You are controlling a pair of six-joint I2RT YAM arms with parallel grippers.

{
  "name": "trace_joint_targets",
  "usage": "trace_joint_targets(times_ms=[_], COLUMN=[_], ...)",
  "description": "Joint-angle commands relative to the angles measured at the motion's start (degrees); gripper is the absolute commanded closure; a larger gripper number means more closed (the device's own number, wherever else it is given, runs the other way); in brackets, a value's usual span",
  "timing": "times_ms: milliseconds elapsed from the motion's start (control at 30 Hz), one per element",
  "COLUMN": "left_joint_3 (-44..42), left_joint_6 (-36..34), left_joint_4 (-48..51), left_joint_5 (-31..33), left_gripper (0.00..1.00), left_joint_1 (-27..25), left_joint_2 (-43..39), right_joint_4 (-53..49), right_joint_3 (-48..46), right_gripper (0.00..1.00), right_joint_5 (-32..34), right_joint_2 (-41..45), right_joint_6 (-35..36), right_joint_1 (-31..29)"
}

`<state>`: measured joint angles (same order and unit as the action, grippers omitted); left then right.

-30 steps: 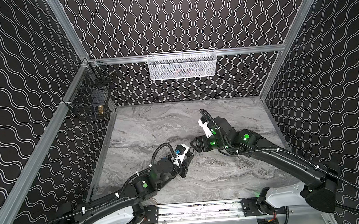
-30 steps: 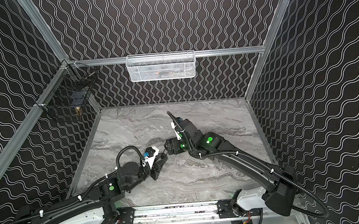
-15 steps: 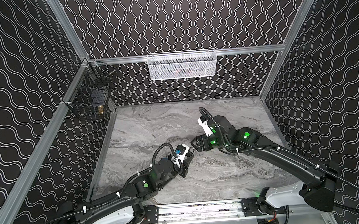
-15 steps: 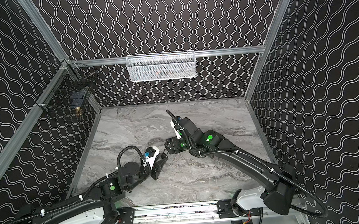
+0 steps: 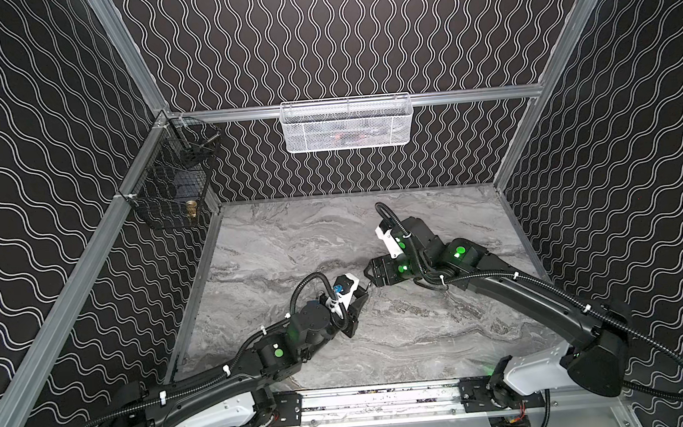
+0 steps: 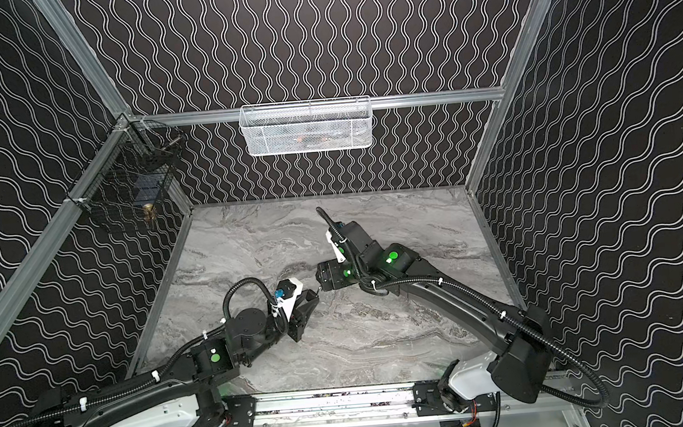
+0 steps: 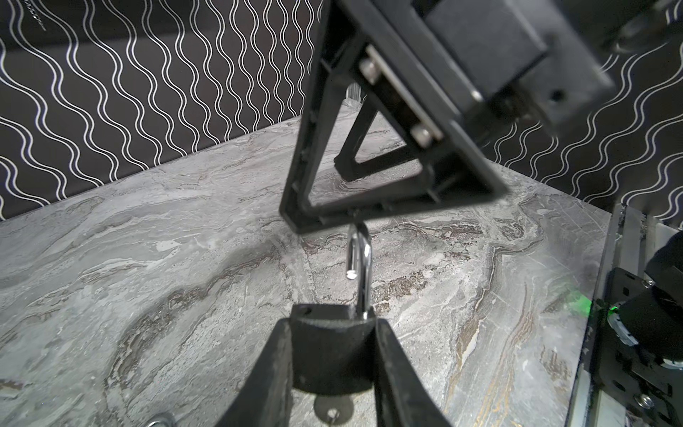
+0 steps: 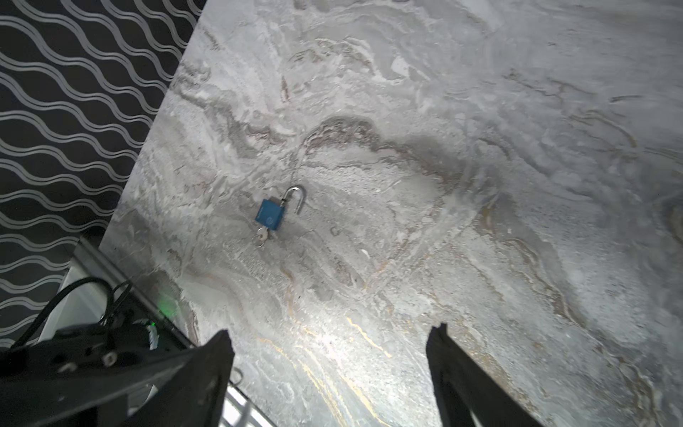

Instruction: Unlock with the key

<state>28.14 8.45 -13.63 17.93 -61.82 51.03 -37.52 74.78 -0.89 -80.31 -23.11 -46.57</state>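
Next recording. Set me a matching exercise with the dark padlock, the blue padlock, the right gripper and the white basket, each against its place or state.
Things:
1. dark padlock
2. blue padlock
3. right gripper
4. white basket

Places or states:
A. hangs on the back rail
B. open, holding nothing
C. lies on the table, shackle open
D. clamped in the left gripper

Pairs: 1-D, 2-C, 3-B, 4-A
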Motion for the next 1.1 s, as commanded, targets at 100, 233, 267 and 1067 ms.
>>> trace_joint_targets(times_ms=[100,233,267,1067], left_joint_3=[-0.19,-0.02,-0.02,25.29], left_joint_6=[-1.32,-1.42,-1.5,27.36], left_joint_4=[-3.0,-3.51,-3.54,27.93], left_joint_5=[1.74,1.35,1.24,9.48], left_gripper=[1.0,1.0,1.0,1.0], left_joint_1=[0.04,0.04,0.04,-0.05], left_joint_2=[-0.49,-0.05,0.04,24.15], right_joint_4=[-0.63,-0.44,-0.92,3.27], right_joint_3=[-1.71,-3.45,-3.5,-20.42], right_gripper=[0.17,0.17,0.17,0.13], right_joint_5=[-5.22,-4.32,-3.25,2.55], right_joint_2=[1.78,3.78,4.08,16.83], right_joint_6=[2.62,3.24,3.16,-5.5], right_joint_1=[0.34,0.34,0.34,14.4])
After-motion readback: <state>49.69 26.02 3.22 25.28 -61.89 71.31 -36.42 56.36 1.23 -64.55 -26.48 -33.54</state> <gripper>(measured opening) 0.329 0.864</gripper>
